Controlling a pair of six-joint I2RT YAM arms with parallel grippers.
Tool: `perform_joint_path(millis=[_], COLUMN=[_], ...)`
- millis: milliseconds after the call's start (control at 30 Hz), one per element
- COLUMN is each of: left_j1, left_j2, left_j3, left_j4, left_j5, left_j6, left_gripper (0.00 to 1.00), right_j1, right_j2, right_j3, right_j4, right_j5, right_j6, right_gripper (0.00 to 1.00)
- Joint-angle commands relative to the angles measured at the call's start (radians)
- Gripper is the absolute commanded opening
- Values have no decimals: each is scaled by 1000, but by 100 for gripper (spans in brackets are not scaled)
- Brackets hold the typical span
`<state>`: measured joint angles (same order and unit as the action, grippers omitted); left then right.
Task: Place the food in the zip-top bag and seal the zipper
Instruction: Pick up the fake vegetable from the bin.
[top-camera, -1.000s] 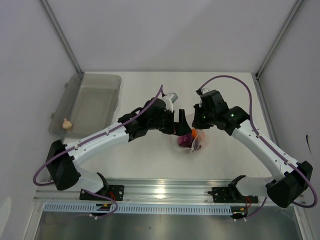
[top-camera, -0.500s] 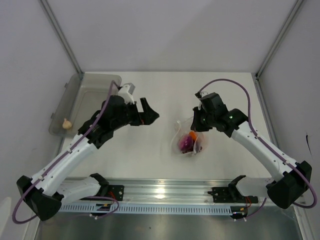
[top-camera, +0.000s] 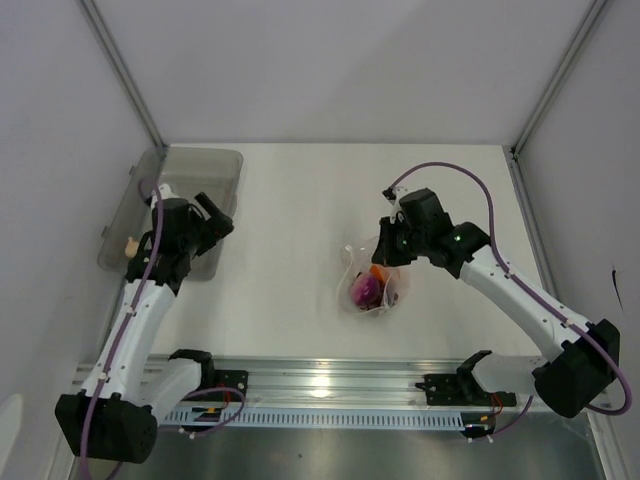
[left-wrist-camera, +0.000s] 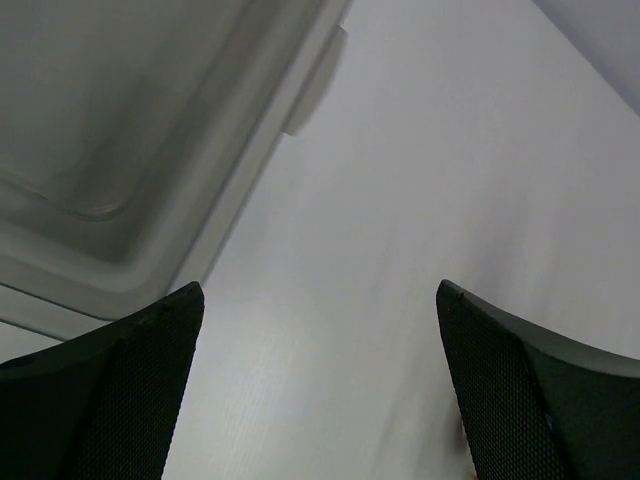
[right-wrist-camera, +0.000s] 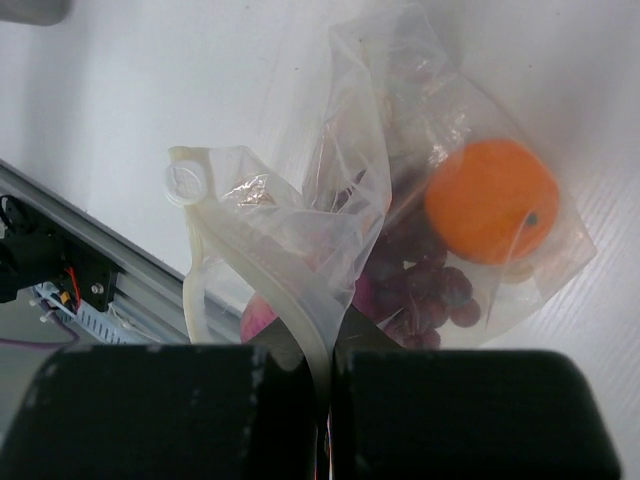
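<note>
Starting far left: grey translucent tub (top-camera: 190, 175) on the white bench (top-camera: 290, 200), close to the left wall. Small whitish garlic bulb (top-camera: 132, 245) at the tub's left side, toward the near corner; inside or on the rim, impossible to tell. Well apart from the bag.

Left fingers (top-camera: 222, 226) above the tub's near right part, spread wide, nothing between them. From the left wrist: two dark fingertips at the bottom corners of the frame, tub rim and one corner upper left, bare bench across the rest.

Centre-right: zip-top bag (top-camera: 372, 285) held up by its top edge. Inside it: purple-red onion (top-camera: 362, 290), orange (right-wrist-camera: 490, 200), cluster of dark red berries (right-wrist-camera: 425, 290) just beside and below the orange.

Right fingers (top-camera: 386, 243) at the bag's top edge, pressed together and pinching the zipper (right-wrist-camera: 295, 320). From the right wrist: whitish strip rising from between the two pads, curving left to a small round end tab. Clear film bunched loosely behind it. Whether the strip's two halves meet, impossible to tell.
</note>
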<state>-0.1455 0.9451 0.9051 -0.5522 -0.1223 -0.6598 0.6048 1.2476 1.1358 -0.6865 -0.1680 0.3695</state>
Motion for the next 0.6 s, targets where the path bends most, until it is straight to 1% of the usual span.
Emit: perform_joint_path(millis=[0, 67, 100, 167, 233, 267, 333, 433, 467, 567], left_j1=[162, 220, 269, 332, 360, 392, 417, 471, 507, 569], left_j2=[4, 12, 18, 55, 95, 140, 181, 262, 282, 359], left_j3=[-66, -93, -97, -98, -66, -55, -28, -9, -6, 21], left_j4=[70, 119, 136, 187, 193, 189, 193, 201, 199, 190], left_j5=[-10, -29, -27, 7, 3, 15, 38, 19, 21, 4], left_j6=[-28, -1, 3, 17, 31, 26, 22, 5, -4, -43], left_gripper=[98, 97, 95, 93, 93, 93, 93, 89, 86, 82], right_j1=[-5, -4, -4, -4, -4, -4, -4, -4, -5, -4], right_j2=[-7, -8, -2, 13, 39, 45, 50, 47, 47, 50], right_j3=[-11, -16, -22, -19, -16, -15, -11, -11, -11, -15], right_j4=[87, 100, 108, 123, 125, 125, 131, 140, 142, 145], right_j5=[-71, -88, -93, -116, -128, -131, -128, -131, -133, -136], right_j6=[-18, -18, -20, -29, -37, -40, -41, -34, -32, -27], right_gripper=[0, 0, 0, 0, 0, 0, 0, 0, 0, 0])
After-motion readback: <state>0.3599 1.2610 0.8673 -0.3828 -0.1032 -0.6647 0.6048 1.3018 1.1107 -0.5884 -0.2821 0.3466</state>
